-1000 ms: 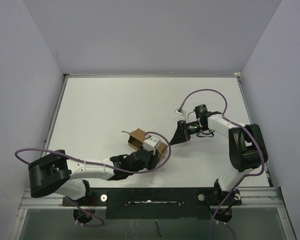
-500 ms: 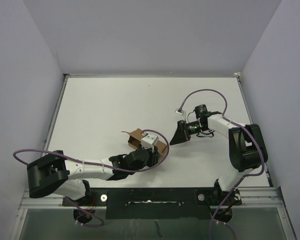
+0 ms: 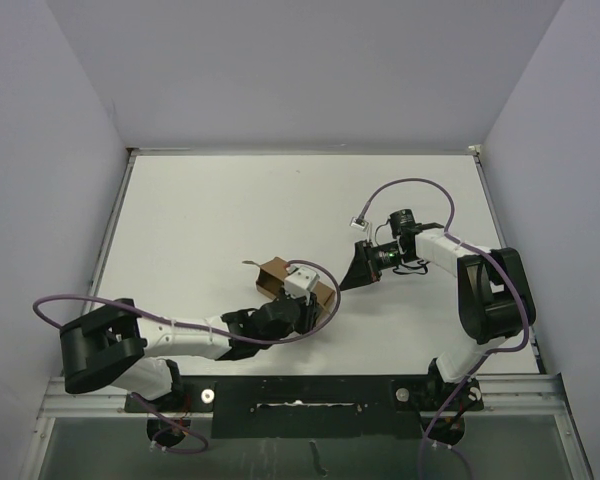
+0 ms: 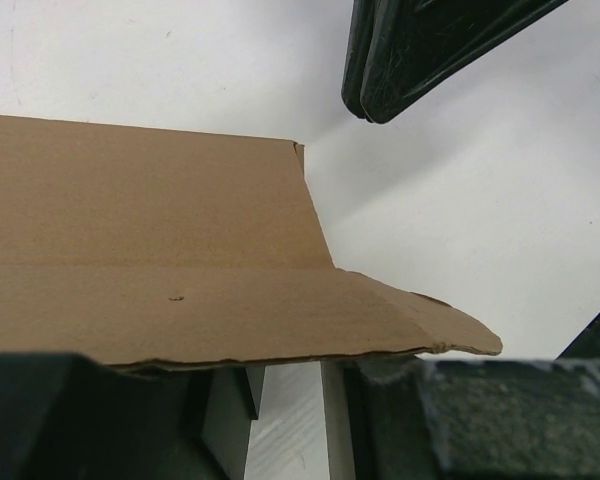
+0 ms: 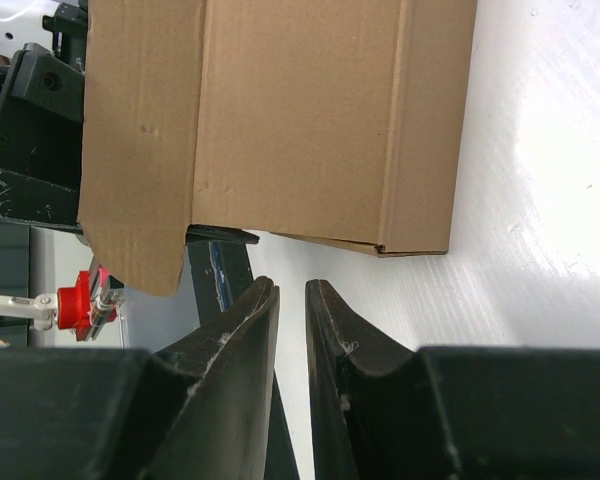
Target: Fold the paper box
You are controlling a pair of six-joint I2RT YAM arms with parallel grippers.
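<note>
Barely anything has shifted: below centre overhead, the left gripper (image 4: 278,400) has nudged up-left at the paper box (image 3: 278,271), whether pinching it, I cannot tell. Further right, the right gripper (image 5: 290,290) stays idle, jaws nearly together, empty. Folding looks stalled.

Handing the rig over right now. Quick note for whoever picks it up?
Left pincer: pressed up against the box, with cardboard lying across its fingers. Whether it has a firm grip cannot be told.
Right pincer: fingers nearly together, nothing between them. It sits just short of the box, not touching it.
Box: near the middle of the table, at the end of the left arm.
Done: some panels are creased and raised.
Left: a rounded flap sticks out loose, and the box is not closed.
</note>
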